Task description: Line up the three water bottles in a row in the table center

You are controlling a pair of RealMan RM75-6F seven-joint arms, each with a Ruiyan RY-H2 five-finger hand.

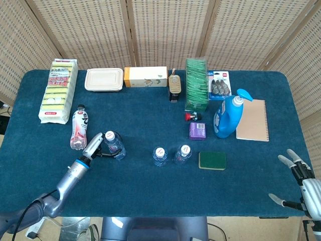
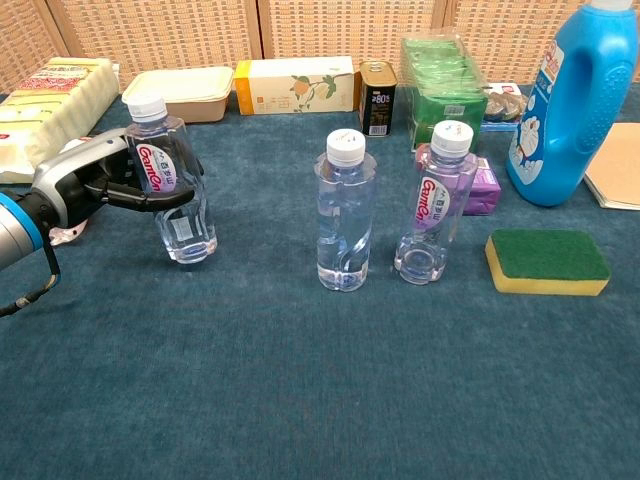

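Observation:
Three clear water bottles stand on the blue table. The left bottle point(image 1: 113, 144) point(image 2: 173, 187) is gripped by my left hand point(image 1: 96, 146) point(image 2: 104, 176), whose fingers wrap round its labelled upper part; it leans slightly. The middle bottle point(image 1: 160, 156) point(image 2: 345, 215) and the right bottle point(image 1: 182, 153) point(image 2: 434, 207) stand close together near the table centre, untouched. My right hand point(image 1: 300, 179) hovers open off the table's right front corner, far from the bottles.
A pink drink bottle point(image 1: 79, 128) lies left of my left hand. A green sponge point(image 1: 212, 160) point(image 2: 547, 262), purple box point(image 1: 197, 130), blue detergent bottle point(image 1: 227, 115) and notebook point(image 1: 253, 120) sit right of the bottles. Boxes, a can and packets line the back edge.

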